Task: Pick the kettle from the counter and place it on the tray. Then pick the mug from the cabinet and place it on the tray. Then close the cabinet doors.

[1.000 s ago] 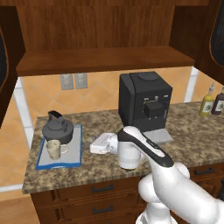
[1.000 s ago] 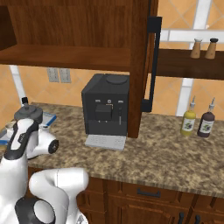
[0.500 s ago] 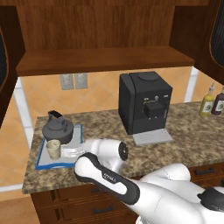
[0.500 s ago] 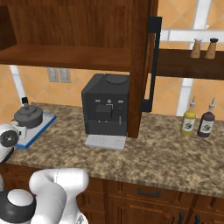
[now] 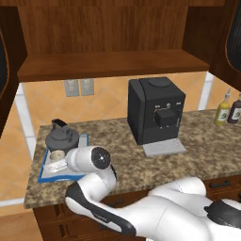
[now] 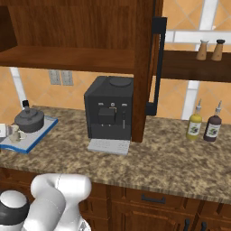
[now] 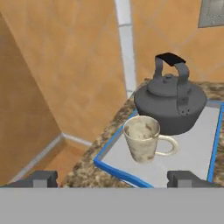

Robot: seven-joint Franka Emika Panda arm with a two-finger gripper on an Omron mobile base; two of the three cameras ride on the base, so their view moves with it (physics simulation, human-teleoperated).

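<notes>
Two of the three jobs look done: kettle (image 5: 61, 139) and mug (image 5: 57, 155) both sit on the tray (image 5: 84, 141), which lies on the counter (image 5: 122, 155) well to the left of the coffee machine (image 5: 155, 110). In the left base view the arm's white wrist hangs just beside the tray, with the mug in front of the kettle, nearer the counter's edge. The cabinet (image 5: 113, 63) above is open.

From the right base view, the tray (image 6: 43, 130) sits at the counter's far left, away from the coffee machine (image 6: 109, 110), kettle (image 6: 29, 120) upright behind the mug (image 6: 15, 134). A cabinet door (image 6: 143, 67) stands swung out edge-on, its black handle (image 6: 156, 67) facing the room; closing it is likely what remains.

In the hand view the gripper (image 7: 113, 178) hovers just off the tray (image 7: 118, 173) with jaws spread wide and empty, the mug (image 7: 141, 139) apparently set free. The mug stands upright, mouth up, handle pointing right; the kettle (image 7: 169, 100) stands just behind it, handle arched overhead.
</notes>
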